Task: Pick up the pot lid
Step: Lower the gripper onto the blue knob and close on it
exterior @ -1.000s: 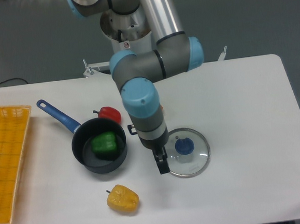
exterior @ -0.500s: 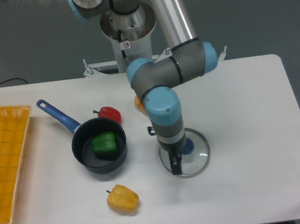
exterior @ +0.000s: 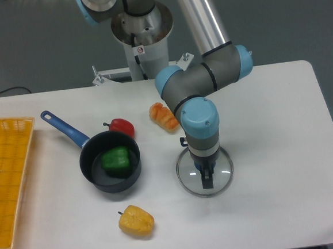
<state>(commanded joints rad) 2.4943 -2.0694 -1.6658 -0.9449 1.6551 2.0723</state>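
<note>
Over the table, the arm reaches down, presumably for a central grasp. The pan sits well aside from the fingers, seemingly leaving them room. They're spread, gripping nothing, above the flat pot lid.

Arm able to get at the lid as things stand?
Probably yes: the arm hangs over the lid, pan off to one side, nothing visible between. Lid's middle is hidden, though.

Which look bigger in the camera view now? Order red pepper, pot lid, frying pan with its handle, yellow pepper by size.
Frying pan, handle included
Pot lid, partly covered
Yellow pepper
Red pepper
</note>
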